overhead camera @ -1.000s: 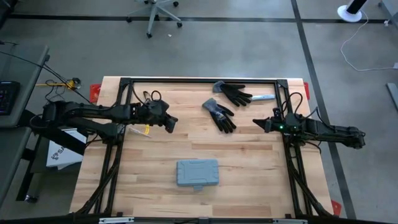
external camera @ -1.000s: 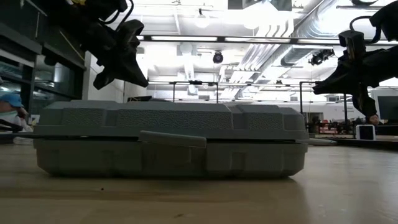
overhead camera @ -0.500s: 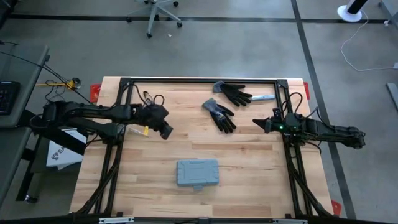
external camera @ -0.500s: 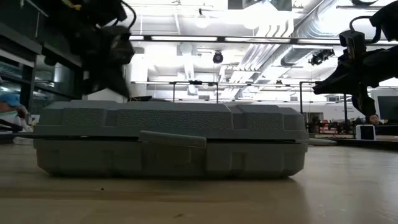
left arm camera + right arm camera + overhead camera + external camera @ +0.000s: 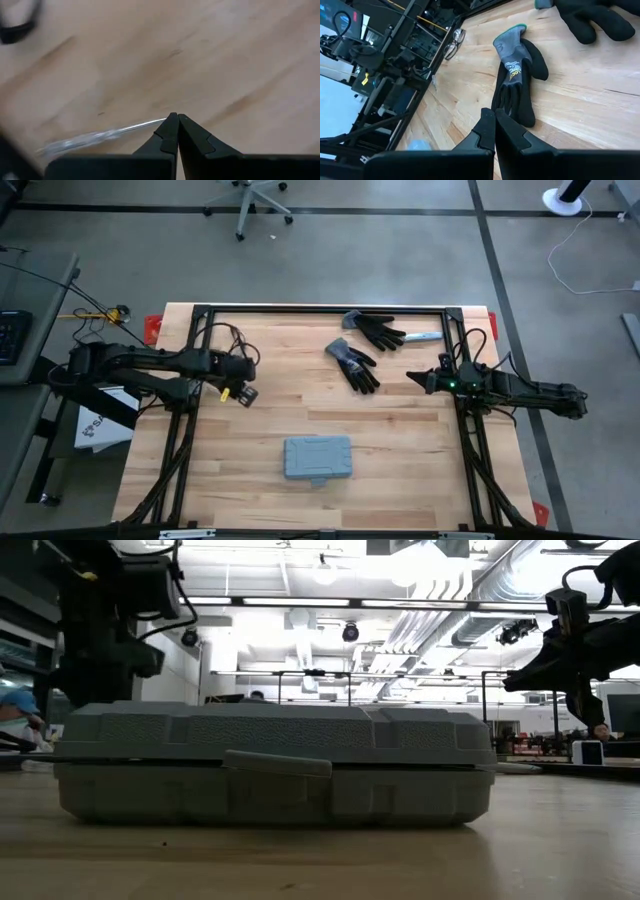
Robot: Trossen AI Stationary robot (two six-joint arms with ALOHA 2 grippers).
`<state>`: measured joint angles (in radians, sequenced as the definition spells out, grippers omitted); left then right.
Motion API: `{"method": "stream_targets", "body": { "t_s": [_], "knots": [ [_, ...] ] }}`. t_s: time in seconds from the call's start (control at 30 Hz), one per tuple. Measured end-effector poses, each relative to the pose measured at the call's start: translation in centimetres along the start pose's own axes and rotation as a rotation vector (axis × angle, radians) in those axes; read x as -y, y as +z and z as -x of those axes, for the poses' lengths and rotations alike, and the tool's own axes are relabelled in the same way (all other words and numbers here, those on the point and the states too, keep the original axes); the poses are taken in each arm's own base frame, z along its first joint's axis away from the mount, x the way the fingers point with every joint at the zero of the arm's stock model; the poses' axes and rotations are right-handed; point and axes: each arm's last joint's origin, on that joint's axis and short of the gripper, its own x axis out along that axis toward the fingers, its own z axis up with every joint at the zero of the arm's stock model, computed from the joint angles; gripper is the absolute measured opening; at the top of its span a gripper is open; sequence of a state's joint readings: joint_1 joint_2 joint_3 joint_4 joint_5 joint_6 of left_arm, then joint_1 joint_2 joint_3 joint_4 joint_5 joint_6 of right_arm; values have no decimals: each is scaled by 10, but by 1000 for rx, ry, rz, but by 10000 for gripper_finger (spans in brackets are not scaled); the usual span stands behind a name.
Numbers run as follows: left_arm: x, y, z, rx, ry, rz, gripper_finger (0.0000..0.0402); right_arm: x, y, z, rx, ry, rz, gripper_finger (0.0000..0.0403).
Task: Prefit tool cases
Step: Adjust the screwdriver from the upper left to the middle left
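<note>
dark fingers of the left gripper [image 5: 177,118] are pressed tip to tip, holding nothing, over bare wood at the left side of the table [image 5: 400,430]. the right gripper [image 5: 494,114] (also pinched together and empty) hangs at the right side, its tips pointing toward the middle. the tool case [image 5: 318,458] lies flat and closed in the near middle of the table, well apart from both grippers, nearer and to the right of the left one, its latch tab on the near long edge. two gloves [image 5: 353,364] lie at the far middle, closer to the right gripper.
</note>
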<state>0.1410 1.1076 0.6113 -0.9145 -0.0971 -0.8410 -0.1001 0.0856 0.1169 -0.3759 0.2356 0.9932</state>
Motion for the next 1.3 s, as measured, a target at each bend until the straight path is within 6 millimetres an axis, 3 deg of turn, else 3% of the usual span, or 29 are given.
{"method": "stream_targets", "body": {
  "t_s": [0.4,0.83,1.3],
  "knots": [
    [-11,-4,1,33,174,55,0,0,0,0,0,0,7,0],
    [-21,-18,-22,-67,239,92,0,0,0,0,0,-1,7,0],
    [-22,-16,-22,-18,280,87,0,2,-1,-3,-12,-45,18,0]
  ]
}}
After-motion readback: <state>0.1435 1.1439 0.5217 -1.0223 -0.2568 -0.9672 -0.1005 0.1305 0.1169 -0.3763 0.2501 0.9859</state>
